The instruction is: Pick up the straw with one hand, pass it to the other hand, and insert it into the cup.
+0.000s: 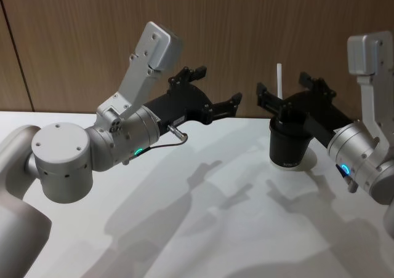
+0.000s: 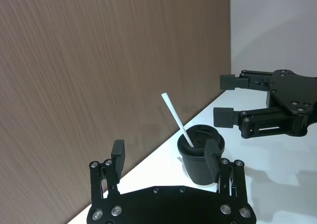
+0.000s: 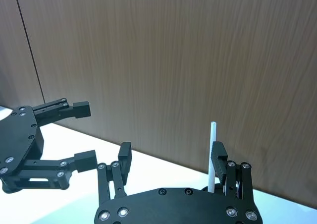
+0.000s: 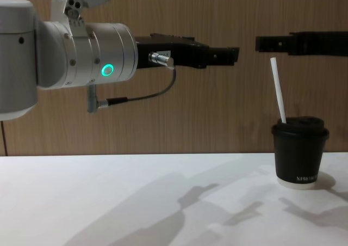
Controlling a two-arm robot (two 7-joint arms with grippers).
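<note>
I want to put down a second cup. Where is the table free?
The white table is bare left of the cup and in front of it. Crowded only at the far right, where the cup holds the straw, under the right end effector.

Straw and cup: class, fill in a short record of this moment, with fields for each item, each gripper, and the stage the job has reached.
straw: white, standing in the lid of the cup, leaning a little, held by nothing
cup: black, lidded, upright on the white table, to the robot's right
left gripper: open, raised above the table, left of the cup
right gripper: open, above the cup, fingers apart from the straw
stage: straw already inserted; both grippers released
</note>
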